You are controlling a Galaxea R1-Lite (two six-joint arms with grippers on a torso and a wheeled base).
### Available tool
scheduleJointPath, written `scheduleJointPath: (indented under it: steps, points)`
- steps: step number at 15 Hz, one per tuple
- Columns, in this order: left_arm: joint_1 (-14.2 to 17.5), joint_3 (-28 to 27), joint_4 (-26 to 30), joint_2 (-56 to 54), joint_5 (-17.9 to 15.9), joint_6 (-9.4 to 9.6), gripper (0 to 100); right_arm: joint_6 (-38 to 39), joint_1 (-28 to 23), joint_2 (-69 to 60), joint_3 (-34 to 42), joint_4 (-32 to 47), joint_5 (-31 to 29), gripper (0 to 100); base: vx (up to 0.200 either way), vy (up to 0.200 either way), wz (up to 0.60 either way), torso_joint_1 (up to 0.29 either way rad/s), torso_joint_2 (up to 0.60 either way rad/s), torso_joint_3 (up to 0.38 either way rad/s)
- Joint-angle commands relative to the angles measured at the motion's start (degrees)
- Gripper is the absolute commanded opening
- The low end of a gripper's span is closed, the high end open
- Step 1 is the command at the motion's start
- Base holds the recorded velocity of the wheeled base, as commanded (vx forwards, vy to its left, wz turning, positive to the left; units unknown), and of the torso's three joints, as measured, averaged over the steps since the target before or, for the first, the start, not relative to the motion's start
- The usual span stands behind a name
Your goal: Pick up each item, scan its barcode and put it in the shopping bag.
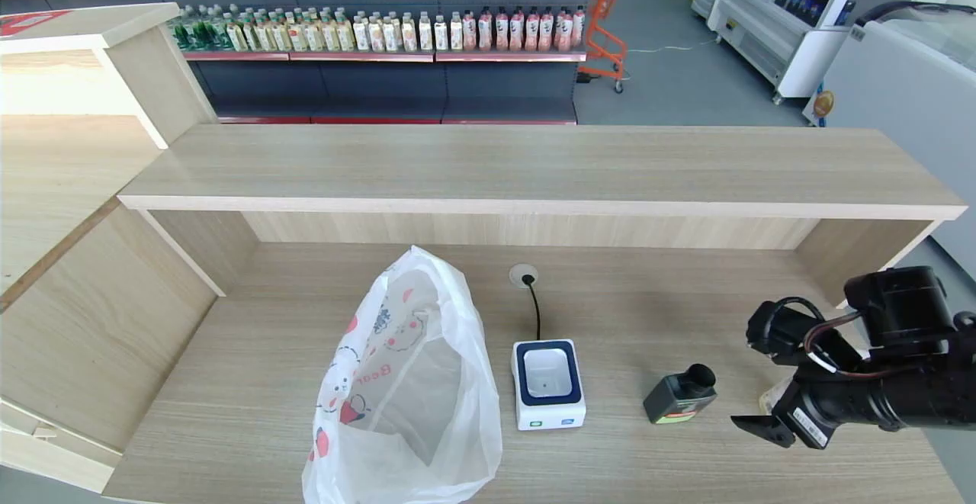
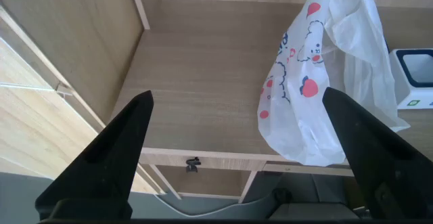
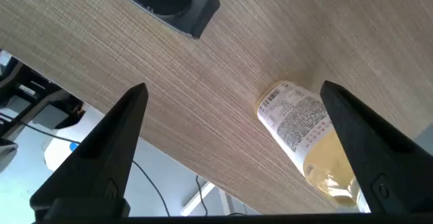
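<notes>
Two bottles are on the counter (image 1: 625,458) in the head view: a dark bottle (image 1: 679,396) with a black cap, upright just right of the scanner (image 1: 547,383), and a yellow bottle (image 1: 772,395), mostly hidden behind the right arm. Scanner is white with a dark blue frame; its cable (image 1: 535,309) runs back to a hole in the counter. Shopping bag (image 1: 404,390), white plastic with red prints, stands left of the scanner, mouth open upward. Right gripper (image 1: 762,416) sits low at the counter's right front, right of the dark bottle, apart from it. Left wrist view: left gripper (image 2: 238,94) with fingers spread wide, nothing between them, held off the counter's front edge, left of the bag; the scanner's corner shows beyond the bag. Right wrist view: right gripper's fingers also spread wide, empty, above the counter. Yellow bottle lies flat below them, white barcode label facing up, nearer to one finger, touching neither. Dark bottle is farther off, at the frame edge, well apart from the yellow one.
</notes>
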Motion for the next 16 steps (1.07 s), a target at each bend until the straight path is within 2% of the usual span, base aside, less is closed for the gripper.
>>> scheduleJointPath:
  steps: [1, 9, 15, 16]
  points:
    - [0.00, 0.00, 0.00, -0.02, 0.04, -0.04, 100, -0.29, 1.60, 5.97, 0.53, -0.89, 2.06, 100, 0.000, 0.000, 0.00, 0.000, 0.00, 0.000]
    - [0.00, 0.00, 0.00, -0.02, 0.04, -0.04, 100, -0.29, 5.46, 16.87, -1.84, -11.87, 6.28, 100, 0.000, 0.000, 0.00, 0.000, 0.00, 0.000]
    - [0.00, 0.00, 0.00, -0.02, 0.04, -0.04, 100, -1.25, 7.31, 21.00, -6.24, -12.49, 7.86, 100, 0.000, 0.000, 0.00, 0.000, 0.00, 0.000]
    - [0.00, 0.00, 0.00, -0.02, 0.04, -0.04, 100, -1.52, 7.31, 21.52, -6.50, -13.19, 8.12, 0, 0.000, 0.000, 0.00, 0.000, 0.00, 0.000]
